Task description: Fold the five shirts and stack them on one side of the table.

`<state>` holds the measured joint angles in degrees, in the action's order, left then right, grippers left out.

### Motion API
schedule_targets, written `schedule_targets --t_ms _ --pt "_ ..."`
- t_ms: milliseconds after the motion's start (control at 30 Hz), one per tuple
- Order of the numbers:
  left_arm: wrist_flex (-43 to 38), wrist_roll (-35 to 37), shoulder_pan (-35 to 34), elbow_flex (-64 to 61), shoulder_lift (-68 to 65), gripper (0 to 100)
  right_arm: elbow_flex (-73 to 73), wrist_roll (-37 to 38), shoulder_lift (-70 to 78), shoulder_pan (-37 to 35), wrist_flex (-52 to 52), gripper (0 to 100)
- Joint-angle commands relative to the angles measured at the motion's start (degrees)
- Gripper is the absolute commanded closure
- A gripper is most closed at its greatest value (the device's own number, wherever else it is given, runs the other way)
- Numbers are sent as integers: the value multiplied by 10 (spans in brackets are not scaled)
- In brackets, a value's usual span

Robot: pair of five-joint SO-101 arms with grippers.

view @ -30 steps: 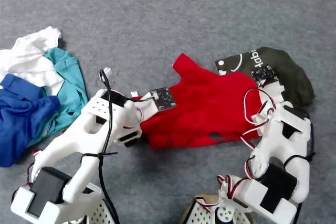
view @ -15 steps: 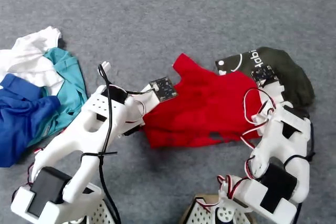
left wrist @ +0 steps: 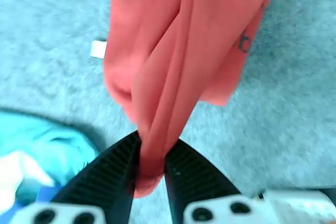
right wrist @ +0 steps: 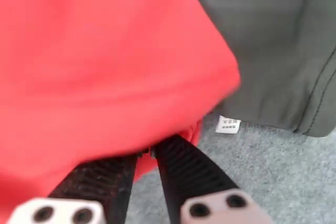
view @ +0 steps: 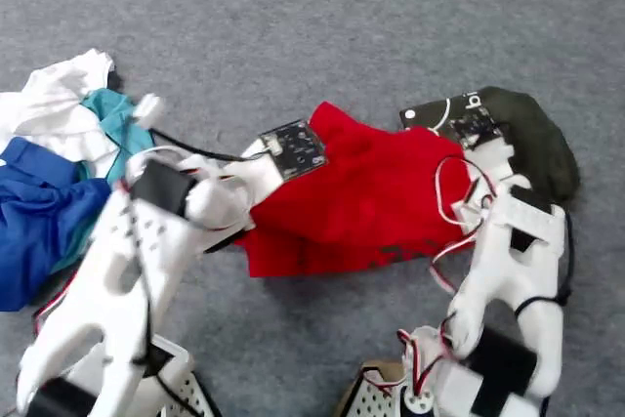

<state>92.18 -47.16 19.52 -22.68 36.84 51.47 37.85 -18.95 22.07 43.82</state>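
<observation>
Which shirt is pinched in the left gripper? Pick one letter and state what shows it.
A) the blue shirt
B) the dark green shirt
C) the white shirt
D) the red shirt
D: in the left wrist view the left gripper is closed on a bunched fold of the red shirt, which hangs from between its fingers.

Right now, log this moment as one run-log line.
left gripper: shut on red shirt | right gripper: shut on red shirt | dark shirt: beside right gripper | shirt heap: white, teal, blue, at table left edge
</observation>
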Motion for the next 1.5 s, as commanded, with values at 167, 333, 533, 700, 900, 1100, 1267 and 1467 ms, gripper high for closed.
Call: schedule_targets --t_ms 167,333,533,700,900,1100,1267,1467 --pt "86 -76 -144 42 141 983 18 55 -211 -95 188 979" --pt "86 -223 -264 -25 189 983 97 103 -342 -101 249 827" --pt "86 -447 -418 -114 218 983 129 154 -506 -83 300 789" --pt "86 -521 -492 -185 220 982 52 122 -527 -83 281 789" --pt "86 -520 -501 -256 222 982 -114 46 -250 -131 289 789" --pt "86 -523 -544 -276 222 982 -425 3 51 -255 423 792" --pt "86 -523 -568 -293 222 982 -647 -2 229 -359 494 897" --pt "85 -524 -600 -324 222 982 -848 -2 439 -437 570 922"
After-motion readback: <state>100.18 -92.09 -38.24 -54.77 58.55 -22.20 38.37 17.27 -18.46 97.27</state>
